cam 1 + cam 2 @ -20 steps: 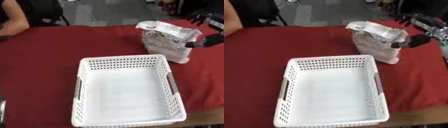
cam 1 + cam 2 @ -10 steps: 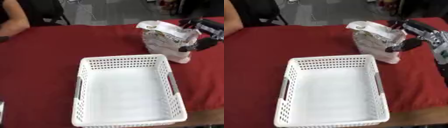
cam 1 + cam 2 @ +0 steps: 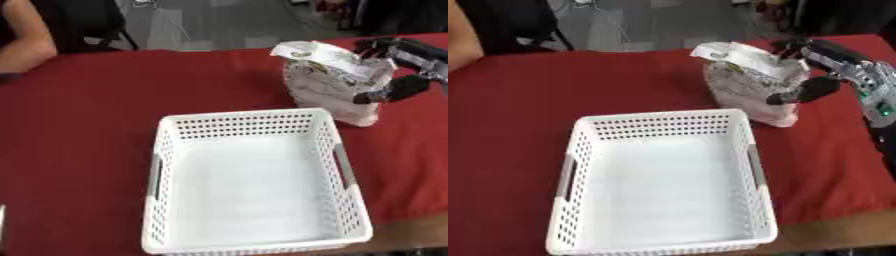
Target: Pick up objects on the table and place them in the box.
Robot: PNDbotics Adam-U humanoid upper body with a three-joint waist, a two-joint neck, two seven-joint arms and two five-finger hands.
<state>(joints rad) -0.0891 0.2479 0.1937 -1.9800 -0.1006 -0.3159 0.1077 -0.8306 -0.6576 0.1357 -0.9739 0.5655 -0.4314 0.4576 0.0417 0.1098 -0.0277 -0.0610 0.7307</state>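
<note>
A crinkled silver-white bag [image 3: 325, 85] stands upright on the red table [image 3: 83, 130], just beyond the far right corner of the white perforated basket [image 3: 241, 116]. My right hand [image 3: 843, 66] comes in from the right. It is open round the bag, with the thumb [image 3: 805, 91] against the bag's near side and the fingers [image 3: 796, 47] curled over the folded top behind it. The basket holds nothing. My left hand shows in neither view.
The table's front edge runs just under the basket's near rim [image 3: 262, 245]. Bare red cloth lies left of the basket and across the back. Beyond the far edge are grey floor and a dark chair [image 3: 83, 22].
My right hand has moved left from beside the bag and is open round it, thumb in front and fingers over the top. The bag stays on the table.
</note>
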